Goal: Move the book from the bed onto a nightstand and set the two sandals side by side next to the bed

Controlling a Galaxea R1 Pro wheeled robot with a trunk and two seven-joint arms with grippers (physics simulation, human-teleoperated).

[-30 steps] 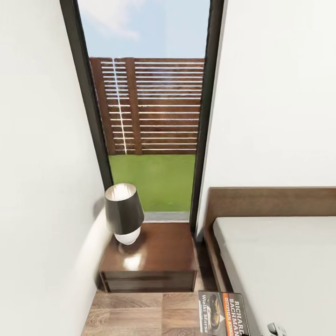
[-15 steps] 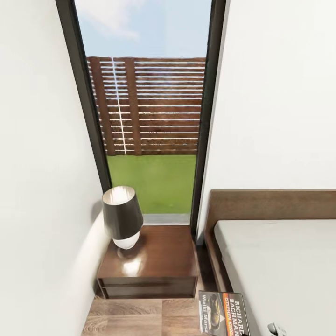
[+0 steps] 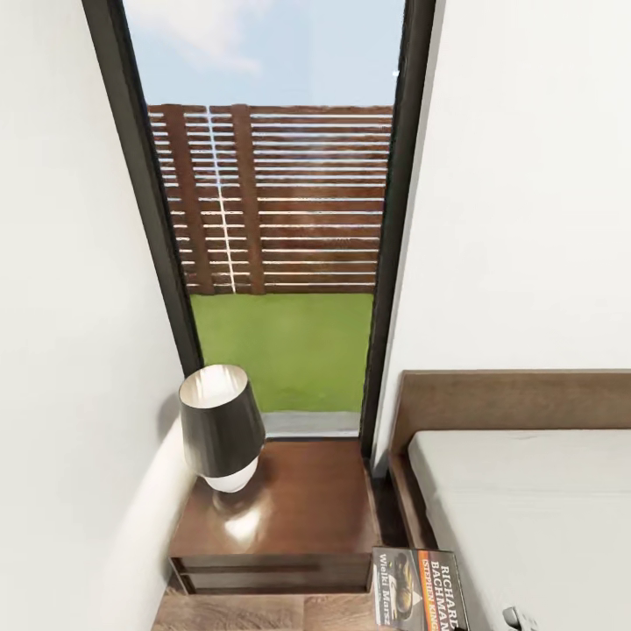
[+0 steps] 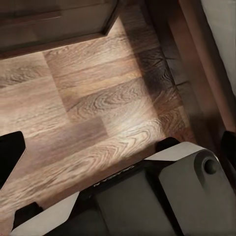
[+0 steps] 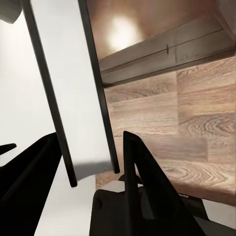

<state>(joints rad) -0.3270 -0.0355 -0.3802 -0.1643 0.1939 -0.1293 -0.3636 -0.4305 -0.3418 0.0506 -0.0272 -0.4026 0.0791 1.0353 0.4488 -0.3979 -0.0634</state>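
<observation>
1. The book (image 3: 417, 589) is seen at the bottom edge of the head view, held upright above the wood floor (image 3: 263, 613), its orange band with white lettering on the side toward the bed (image 3: 526, 517).
2. In the right wrist view, the book (image 5: 73, 98) is presented edge-on as a pale slab between two dark lines, standing between the two dark fingers of the right gripper (image 5: 91, 162); the right gripper is closed on the book.
3. The nightstand (image 3: 280, 517) is found just beyond the book, in the corner between the left wall and the bed, below a tall window (image 3: 272, 219).
4. A lamp (image 3: 221, 425) with a dark shade and a white base is set on the nightstand's glossy top, toward the wall side; a bright reflection is cast on the top beside it.
5. The bed's dark wooden frame and headboard are shown at the right, with the light mattress inside the frame.
6. In the right wrist view, the nightstand (image 5: 162, 44) front and its shining top are seen past the book, with wood floor below.
7. In the left wrist view, the left gripper (image 4: 98, 162) is pointed at bare wood floor (image 4: 88, 98); two dark fingers are visible at the left and right edges, spread apart, and the gripper looks open.
8. The nightstand's (image 4: 54, 22) lower front and the bed's (image 4: 201, 73) frame are seen along two edges of the left wrist view.
9. Through the window, a slatted wooden fence (image 3: 280, 202) and green grass (image 3: 280, 350) are shown.
</observation>
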